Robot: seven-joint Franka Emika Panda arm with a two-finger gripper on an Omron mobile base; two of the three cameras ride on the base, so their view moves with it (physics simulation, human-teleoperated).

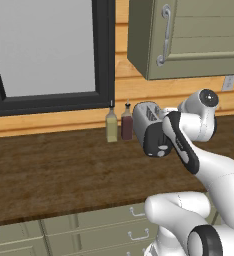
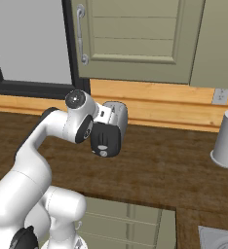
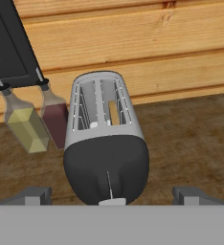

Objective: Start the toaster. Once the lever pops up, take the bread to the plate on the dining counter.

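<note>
Poised just in front of the small boxy toaster (image 3: 106, 143) with silver-grey slotted top and rounded black end face, hand tilted down toward it, presumably to bring the fingers within reach of the lever. Two-finger gripper (image 3: 112, 195) spread wide and empty, dark tips (image 3: 36, 195) rising on either side of the black end face, neither touching it. Placed this way, probably, so that one finger could come down on the pale lever tab (image 3: 112, 202) at the bottom of the thin vertical slit (tab low in the hand view, partly cut off, but seen to be down).

Toaster parked at the back of the dark brown wood-grain counter (image 1: 49, 170), close to the light wood-plank wall (image 3: 133, 43), just beside two slim bottles: an olive-yellow one (image 3: 25, 127) and a dark maroon one (image 3: 55, 117), the maroon nearest. End face turned toward the arm, handy for a push from the front.

Inside one slot, a thin pale tan slice of bread (image 3: 113, 113) standing on edge, sunk below the top rim; the other slot apparently bare. Toasting judged already started.
</note>
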